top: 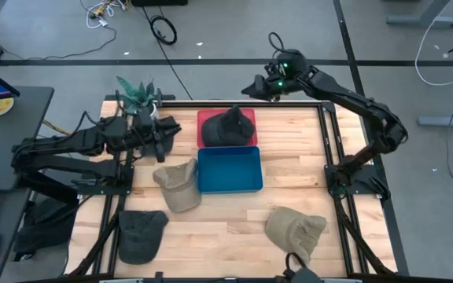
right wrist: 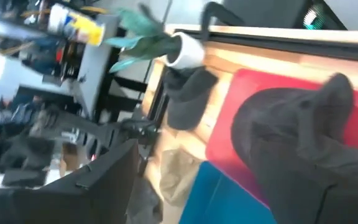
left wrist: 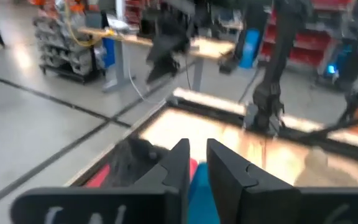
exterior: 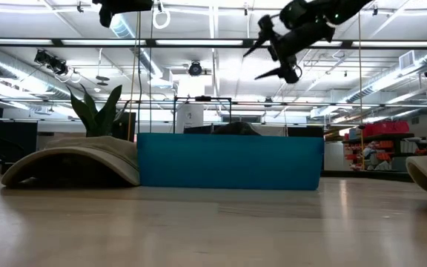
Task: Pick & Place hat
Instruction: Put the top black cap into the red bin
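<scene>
A dark hat (top: 230,124) lies on the red tray (top: 207,118) at the table's far middle; it also shows in the right wrist view (right wrist: 303,149). My right gripper (top: 252,86) hangs open and empty, high above the table's far edge beyond that hat, and the low view shows its spread fingers (exterior: 252,65). My left gripper (top: 173,130) waits raised at the far left, pointing toward the red tray. Its fingers (left wrist: 197,158) stand a narrow gap apart with nothing between them.
A blue tray (top: 229,169) sits just in front of the red one. One tan hat (top: 178,185) lies against its left side, another tan hat (top: 295,229) at the near right, and a dark hat (top: 140,234) at the near left. A potted plant (top: 136,93) stands at the far left corner.
</scene>
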Controlling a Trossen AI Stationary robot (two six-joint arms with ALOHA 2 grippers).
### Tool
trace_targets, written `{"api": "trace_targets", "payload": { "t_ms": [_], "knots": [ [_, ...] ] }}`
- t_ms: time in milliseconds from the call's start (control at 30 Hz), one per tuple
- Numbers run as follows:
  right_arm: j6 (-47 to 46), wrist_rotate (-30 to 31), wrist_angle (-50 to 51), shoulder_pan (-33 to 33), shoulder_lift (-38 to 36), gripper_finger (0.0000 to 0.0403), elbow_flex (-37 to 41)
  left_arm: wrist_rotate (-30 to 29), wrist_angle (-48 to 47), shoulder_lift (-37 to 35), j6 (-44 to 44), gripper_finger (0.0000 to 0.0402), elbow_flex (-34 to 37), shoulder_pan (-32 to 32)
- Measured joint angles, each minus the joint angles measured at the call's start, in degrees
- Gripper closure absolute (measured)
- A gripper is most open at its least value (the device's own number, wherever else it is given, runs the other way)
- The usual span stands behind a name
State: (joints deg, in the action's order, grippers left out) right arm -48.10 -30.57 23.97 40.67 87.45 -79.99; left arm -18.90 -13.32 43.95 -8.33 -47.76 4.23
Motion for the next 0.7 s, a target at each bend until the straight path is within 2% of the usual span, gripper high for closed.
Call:
{"api": "trace_targets", "payload": {
  "t_ms": [233, 367, 467, 533, 700],
  "knots": [
    [6.18, 1.18, -1.17, -1.48, -1.52, 0.0091, 0.0, 0.64, -15.78, 7.87, 3.6, 0.0233, -9.9, 0.04],
    [7.85, 1.29, -1.03, -1.47, -1.52, 0.0092, 0.0, -3.25, -28.2, 14.86, 10.25, 0.0193, -18.86, 0.09],
    [9.45, 1.25, -1.1, -1.47, -1.52, 0.0092, 0.0, -5.83, -35.0, 20.35, 17.73, 0.019, -23.85, 0.53],
    [10.66, 1.23, -1.08, -1.47, -1.5, 0.0092, 0.0, -5.33, -37.45, 23.46, 21.87, 0.0197, -25.44, 1.55],
    [14.18, 1.21, 0.31, -1.47, -1.49, 0.0092, 0.0, 5.44, -39.51, 28.46, 24.13, 0.0214, -25.96, 5.22]
  ]
}}
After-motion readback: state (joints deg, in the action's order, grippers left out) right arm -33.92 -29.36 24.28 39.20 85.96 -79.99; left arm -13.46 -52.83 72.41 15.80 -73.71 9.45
